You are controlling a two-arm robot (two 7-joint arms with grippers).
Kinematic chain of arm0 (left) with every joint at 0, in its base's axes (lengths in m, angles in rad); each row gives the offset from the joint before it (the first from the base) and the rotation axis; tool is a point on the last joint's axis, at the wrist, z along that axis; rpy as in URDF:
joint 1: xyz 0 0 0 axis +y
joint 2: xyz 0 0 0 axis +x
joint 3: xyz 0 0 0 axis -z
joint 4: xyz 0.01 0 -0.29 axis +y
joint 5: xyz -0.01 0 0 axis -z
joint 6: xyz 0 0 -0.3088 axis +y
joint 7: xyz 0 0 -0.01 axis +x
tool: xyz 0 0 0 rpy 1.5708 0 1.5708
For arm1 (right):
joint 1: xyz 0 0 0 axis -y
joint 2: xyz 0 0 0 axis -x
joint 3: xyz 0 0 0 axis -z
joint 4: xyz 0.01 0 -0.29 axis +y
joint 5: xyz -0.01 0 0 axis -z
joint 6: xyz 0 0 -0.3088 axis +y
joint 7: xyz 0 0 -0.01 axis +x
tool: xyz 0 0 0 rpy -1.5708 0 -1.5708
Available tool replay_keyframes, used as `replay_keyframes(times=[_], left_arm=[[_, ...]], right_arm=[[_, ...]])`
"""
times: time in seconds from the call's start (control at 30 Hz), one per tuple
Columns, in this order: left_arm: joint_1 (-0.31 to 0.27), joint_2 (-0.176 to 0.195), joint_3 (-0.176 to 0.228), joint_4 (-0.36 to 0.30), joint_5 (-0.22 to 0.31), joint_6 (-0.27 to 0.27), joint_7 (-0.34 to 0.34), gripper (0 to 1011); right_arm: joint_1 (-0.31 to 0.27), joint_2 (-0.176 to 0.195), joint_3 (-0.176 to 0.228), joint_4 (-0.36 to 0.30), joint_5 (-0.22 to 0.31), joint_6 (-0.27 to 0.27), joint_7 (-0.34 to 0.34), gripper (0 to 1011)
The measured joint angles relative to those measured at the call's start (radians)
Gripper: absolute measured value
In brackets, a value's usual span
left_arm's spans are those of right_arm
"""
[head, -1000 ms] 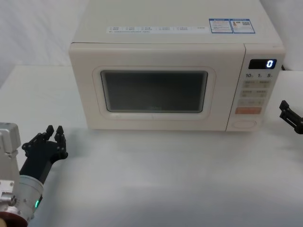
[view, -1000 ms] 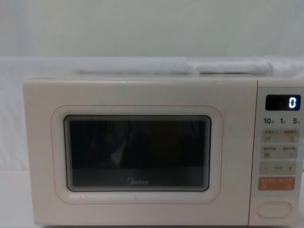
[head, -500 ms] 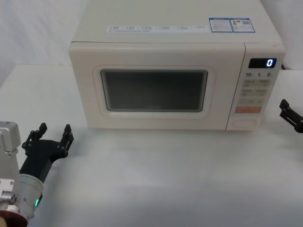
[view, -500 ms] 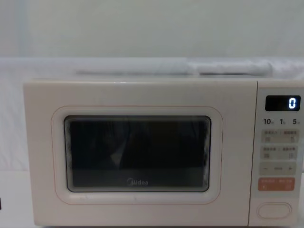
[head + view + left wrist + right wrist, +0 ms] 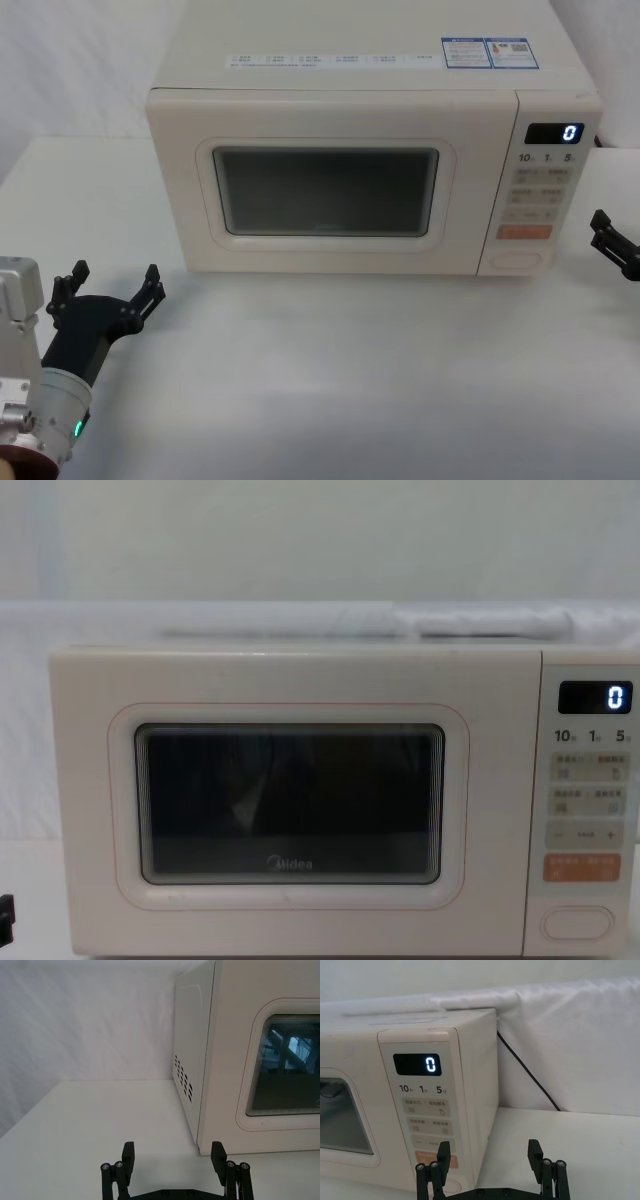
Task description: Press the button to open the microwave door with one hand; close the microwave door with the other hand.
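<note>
— Looking at the left gripper (image 5: 106,282), I see its fingers (image 5: 128,1152) spread wide apart with nothing between them. It hovers low over the white tabletop (image 5: 330,370), in front of the left corner of the microwave (image 5: 360,100) and a little apart from it.

— And the right gripper (image 5: 606,236)?

— Its fingers (image 5: 535,1152) are also apart and hold nothing. It stays at the right side of the oven, near the control panel but not touching it. From the right wrist view, the left finger stands in front of the lower part of the panel.

— Where is the button (image 5: 519,262)?

— At the very bottom of the panel, under the orange key (image 5: 524,233). It is the wide cream key with a raised rim. Nothing touches it.

— The microwave door (image 5: 290,800)?

— Closed, flush with the front of the oven. Its dark window has a thin pink outline around it, and the grey Midea logo is low on the glass.

— Anything more?

— The display (image 5: 596,696) shows a white 0. A black cable (image 5: 527,1072) runs down behind the oven on the right side, against the white cloth.
</note>
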Motion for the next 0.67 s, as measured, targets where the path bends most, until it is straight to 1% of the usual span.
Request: replay_keyframes(times=[0.67], left_arm=[[0.000, 0.000, 0.000, 0.000, 0.000, 0.000, 0.000, 1001]], right_arm=[[0.000, 0.000, 0.000, 0.000, 0.000, 0.000, 0.000, 1002]])
